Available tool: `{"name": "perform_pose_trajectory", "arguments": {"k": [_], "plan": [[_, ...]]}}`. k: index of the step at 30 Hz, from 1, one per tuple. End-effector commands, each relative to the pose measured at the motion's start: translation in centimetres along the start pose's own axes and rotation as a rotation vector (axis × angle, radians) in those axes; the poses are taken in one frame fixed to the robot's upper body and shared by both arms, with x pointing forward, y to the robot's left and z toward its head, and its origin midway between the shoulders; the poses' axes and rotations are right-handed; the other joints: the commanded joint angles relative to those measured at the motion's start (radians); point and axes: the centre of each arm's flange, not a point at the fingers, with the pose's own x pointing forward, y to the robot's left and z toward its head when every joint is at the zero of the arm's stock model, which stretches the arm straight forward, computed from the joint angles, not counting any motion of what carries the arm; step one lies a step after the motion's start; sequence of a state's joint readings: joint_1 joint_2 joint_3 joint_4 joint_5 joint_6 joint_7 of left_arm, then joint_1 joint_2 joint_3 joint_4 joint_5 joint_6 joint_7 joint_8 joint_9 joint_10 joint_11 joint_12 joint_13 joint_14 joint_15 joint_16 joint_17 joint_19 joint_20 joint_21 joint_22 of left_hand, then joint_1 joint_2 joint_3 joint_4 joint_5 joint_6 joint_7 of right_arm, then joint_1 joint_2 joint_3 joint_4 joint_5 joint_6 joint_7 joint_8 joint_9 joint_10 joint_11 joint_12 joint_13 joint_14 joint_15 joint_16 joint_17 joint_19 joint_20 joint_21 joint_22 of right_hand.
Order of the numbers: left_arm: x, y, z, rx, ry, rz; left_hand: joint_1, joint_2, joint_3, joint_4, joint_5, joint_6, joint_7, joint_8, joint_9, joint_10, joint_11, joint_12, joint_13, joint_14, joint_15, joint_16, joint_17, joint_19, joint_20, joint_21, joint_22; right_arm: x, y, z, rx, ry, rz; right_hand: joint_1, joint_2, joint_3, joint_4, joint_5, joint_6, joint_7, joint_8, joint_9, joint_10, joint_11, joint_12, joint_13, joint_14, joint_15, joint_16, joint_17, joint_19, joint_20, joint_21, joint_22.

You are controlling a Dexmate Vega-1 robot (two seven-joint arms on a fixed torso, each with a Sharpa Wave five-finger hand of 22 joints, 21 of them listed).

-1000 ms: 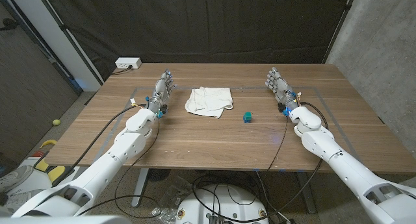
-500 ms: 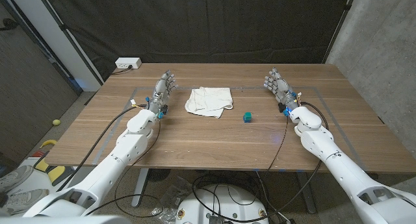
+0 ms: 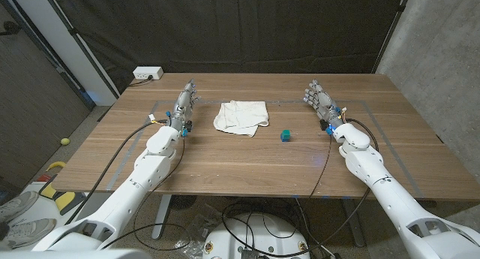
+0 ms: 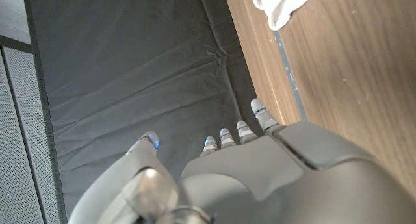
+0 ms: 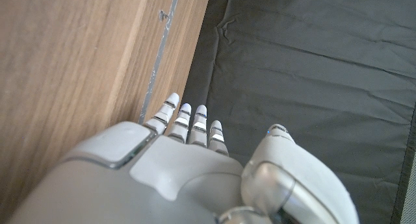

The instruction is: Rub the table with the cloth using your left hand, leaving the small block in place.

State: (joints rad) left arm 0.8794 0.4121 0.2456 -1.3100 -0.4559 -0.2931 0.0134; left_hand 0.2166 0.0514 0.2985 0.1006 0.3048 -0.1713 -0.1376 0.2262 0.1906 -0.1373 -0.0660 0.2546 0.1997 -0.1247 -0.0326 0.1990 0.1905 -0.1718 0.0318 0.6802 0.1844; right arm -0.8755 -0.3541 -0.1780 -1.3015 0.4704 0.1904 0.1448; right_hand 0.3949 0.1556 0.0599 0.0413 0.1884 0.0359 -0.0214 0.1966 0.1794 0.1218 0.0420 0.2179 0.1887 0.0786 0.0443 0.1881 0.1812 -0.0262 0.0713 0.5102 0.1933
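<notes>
The left hand [image 3: 184, 105] is over the worktop [image 3: 225, 158], fingers straight and apart, holding nothing. Just beside it lies the crumpled white cloth [image 3: 241, 115], then the small block [image 3: 286, 135]. The right hand [image 3: 320, 101] is likewise spread and empty.

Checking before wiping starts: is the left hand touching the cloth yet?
Apart. The head view shows bare wood between the left hand and the cloth.
</notes>
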Motion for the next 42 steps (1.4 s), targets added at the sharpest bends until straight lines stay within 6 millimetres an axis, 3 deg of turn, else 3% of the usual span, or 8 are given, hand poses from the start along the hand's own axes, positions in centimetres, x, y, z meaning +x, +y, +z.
{"name": "perform_pose_trajectory", "arguments": {"k": [1, 23, 31, 36, 39, 42], "plan": [[-0.1, 0.3, 0.8, 0.101, -0.014, 0.051, 0.006, -0.011, 0.003, -0.011, -0.002, -0.089, -0.009, 0.007, 0.001, 0.003, -0.002, -0.002, 0.003, 0.004, -0.004, 0.006, 0.0, -0.038, -0.013, -0.004, 0.002, 0.1, 0.1, -0.3, 0.005, 0.003, 0.001, 0.006, -0.007, 0.005, -0.003, -0.002, 0.002, -0.006, -0.001, 0.005, -0.003, 0.001, 0.001, 0.002, 0.004, 0.004, 0.0, 0.003, -0.011, 0.003, -0.004, 0.003], [0.5, -0.2, 1.8, 0.225, -0.029, 0.031, 0.038, -0.018, 0.005, -0.033, -0.001, -0.094, -0.011, 0.001, 0.001, -0.003, -0.007, -0.013, 0.002, -0.007, 0.0, -0.001, -0.001, -0.042, -0.009, -0.011, 0.003, 0.4, 0.4, -0.5, 0.005, 0.009, 0.011, 0.009, -0.008, 0.01, -0.006, -0.003, 0.004, -0.006, -0.001, 0.005, -0.001, 0.005, 0.001, 0.001, 0.003, 0.012, 0.001, 0.003, -0.013, 0.004, -0.008, 0.003], [2.0, -0.4, 2.3, 0.335, -0.009, -0.032, 0.075, -0.029, 0.009, -0.06, -0.002, -0.064, -0.021, 0.011, 0.001, 0.006, -0.014, -0.014, 0.001, 0.0, -0.002, -0.001, -0.003, -0.036, -0.008, -0.014, 0.003, 0.4, 0.6, -0.7, 0.008, 0.009, 0.017, 0.01, -0.008, 0.011, -0.007, -0.003, 0.005, -0.006, -0.001, 0.005, 0.0, 0.005, 0.001, 0.001, 0.003, 0.018, 0.001, 0.003, -0.013, 0.005, -0.01, 0.003], [3.2, -0.9, 3.1, 0.443, -0.016, -0.064, 0.093, -0.033, 0.011, -0.072, -0.003, -0.053, -0.012, 0.014, 0.001, 0.007, -0.015, -0.016, 0.001, -0.003, -0.002, -0.003, -0.003, -0.037, -0.011, -0.017, 0.004, 0.4, 0.7, -0.7, 0.009, 0.008, 0.02, 0.01, -0.008, 0.012, -0.007, -0.003, 0.005, -0.006, -0.001, 0.005, 0.0, 0.006, 0.001, 0.001, 0.003, 0.022, 0.001, 0.003, -0.013, 0.004, -0.01, 0.003], [3.8, -1.3, 3.7, 0.512, -0.022, -0.079, 0.106, -0.036, 0.012, -0.081, -0.005, -0.035, -0.008, 0.02, 0.002, 0.008, -0.015, -0.017, 0.001, -0.003, 0.004, -0.003, -0.003, -0.04, -0.004, -0.02, 0.004, 0.3, 0.7, -0.8, 0.009, 0.01, 0.022, 0.009, -0.008, 0.013, -0.008, -0.004, 0.006, -0.006, -0.001, 0.005, 0.001, 0.007, 0.001, 0.001, 0.003, 0.022, 0.001, 0.003, -0.013, 0.004, -0.011, 0.003], [4.3, -1.7, 4.2, 0.581, -0.036, -0.088, 0.131, -0.044, 0.012, -0.098, -0.008, 0.006, -0.001, 0.031, 0.002, 0.042, -0.002, -0.008, 0.002, 0.032, 0.02, 0.009, -0.001, -0.025, 0.024, -0.018, 0.006, 0.3, 0.8, -0.8, 0.009, 0.009, 0.022, 0.009, -0.009, 0.013, -0.008, -0.004, 0.005, -0.007, -0.001, 0.005, 0.002, 0.008, 0.001, 0.001, 0.004, 0.024, 0.002, 0.003, -0.013, 0.004, -0.011, 0.003]]}}
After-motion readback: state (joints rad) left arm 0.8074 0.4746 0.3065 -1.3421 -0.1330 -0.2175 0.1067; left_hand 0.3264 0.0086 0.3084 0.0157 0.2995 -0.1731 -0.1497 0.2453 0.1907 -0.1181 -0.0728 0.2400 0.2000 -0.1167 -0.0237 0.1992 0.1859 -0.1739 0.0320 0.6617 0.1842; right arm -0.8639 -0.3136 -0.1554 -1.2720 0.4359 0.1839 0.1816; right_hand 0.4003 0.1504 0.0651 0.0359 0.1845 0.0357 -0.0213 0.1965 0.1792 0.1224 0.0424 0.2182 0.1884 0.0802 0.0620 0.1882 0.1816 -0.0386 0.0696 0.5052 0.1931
